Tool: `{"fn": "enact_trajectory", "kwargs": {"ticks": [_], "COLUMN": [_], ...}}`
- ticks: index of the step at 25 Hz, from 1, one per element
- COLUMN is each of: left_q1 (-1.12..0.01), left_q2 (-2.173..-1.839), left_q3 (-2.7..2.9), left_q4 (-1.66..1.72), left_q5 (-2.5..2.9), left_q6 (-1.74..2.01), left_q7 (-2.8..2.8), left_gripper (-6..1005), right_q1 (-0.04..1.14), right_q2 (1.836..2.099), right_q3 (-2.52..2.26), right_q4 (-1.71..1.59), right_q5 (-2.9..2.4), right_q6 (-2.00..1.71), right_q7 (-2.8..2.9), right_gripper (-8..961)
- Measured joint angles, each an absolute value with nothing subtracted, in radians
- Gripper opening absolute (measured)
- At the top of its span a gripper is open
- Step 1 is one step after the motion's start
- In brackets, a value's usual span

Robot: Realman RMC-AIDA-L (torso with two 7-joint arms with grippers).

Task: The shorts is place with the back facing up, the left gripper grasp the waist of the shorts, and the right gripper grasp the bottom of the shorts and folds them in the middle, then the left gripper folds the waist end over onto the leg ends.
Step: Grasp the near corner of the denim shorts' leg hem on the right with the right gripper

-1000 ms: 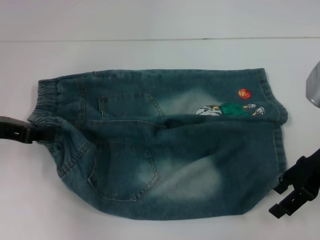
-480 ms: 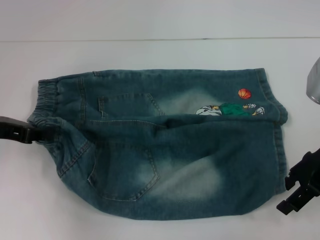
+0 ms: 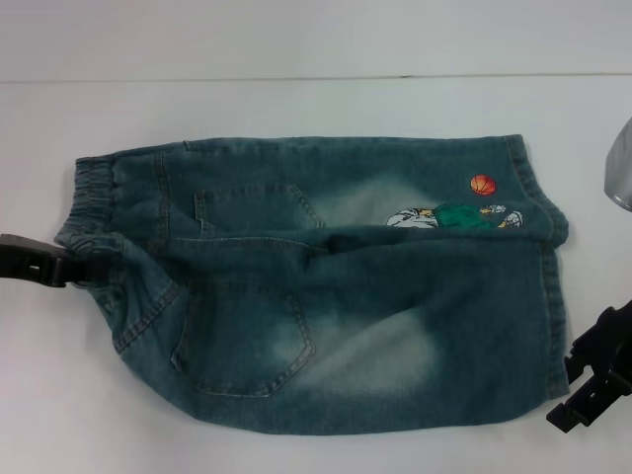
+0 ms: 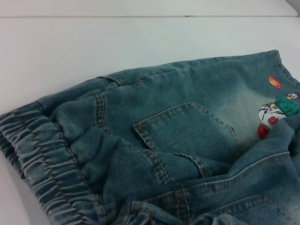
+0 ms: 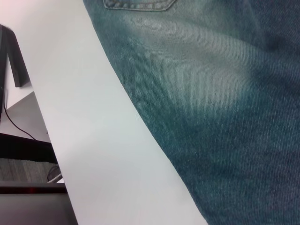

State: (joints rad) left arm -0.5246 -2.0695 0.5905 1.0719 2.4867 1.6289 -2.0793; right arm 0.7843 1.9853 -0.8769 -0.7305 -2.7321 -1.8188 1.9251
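so the shorts (image 3: 326, 286) are lying flat on the white table (image 3: 296, 99), not yet folded lengthwise, so one leg sits beside the other with a ridge running along the middle. the waist of the shorts (image 3: 91, 202) is at the robot's left end, all ruched elastic, and the bottom of the shorts (image 3: 548, 257) is at the right end. both patch pockets face up, and the cartoon embroidery (image 3: 459, 215) with the little orange basketball (image 3: 482, 184) sits near the far hem. no readable brand or writing on the denim that i can make out

the left gripper (image 3: 84, 269) is at the waist's near corner, pinched closed on the bunched fabric there. the right gripper (image 3: 592, 380) is off the near right corner, just beside the hem but not touching it, holding nothing, its fingers wide open
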Motion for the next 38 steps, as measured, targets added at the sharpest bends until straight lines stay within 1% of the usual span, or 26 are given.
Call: {"fn": "enact_trajectory", "kwargs": {"ticks": [14,20,25,38], "left_q1": [-0.525,-0.525,-0.525,-0.525], "left_q2": [-2.071,-2.071,-2.071,-2.071], "left_q3": [0.590,0.591,0.591,0.591], "left_q4": [1.059,1.058,1.047,1.035], "left_q5": [2.486,2.486,2.484,2.484], "left_q6": [1.627,1.627,1.628,1.620], "left_q7": [-2.070,-2.069,-2.067,-2.066], "left_gripper": [72,72,71,72], "right_q1": [0.783,0.787,0.789,0.799], "right_q2": [1.992,1.992,1.991,1.986], "right_q3": [-0.878,-0.883,-0.891,-0.899], "right_q4": [-0.730,-0.730,-0.735,-0.738], "right_q5": [-2.732,-2.733,-2.739,-2.746], "right_q6": [-1.801,-1.801,-1.801,-1.818], "right_q7": [1.927,1.933,1.939,1.944], "right_gripper": [764,579,530,502]}}
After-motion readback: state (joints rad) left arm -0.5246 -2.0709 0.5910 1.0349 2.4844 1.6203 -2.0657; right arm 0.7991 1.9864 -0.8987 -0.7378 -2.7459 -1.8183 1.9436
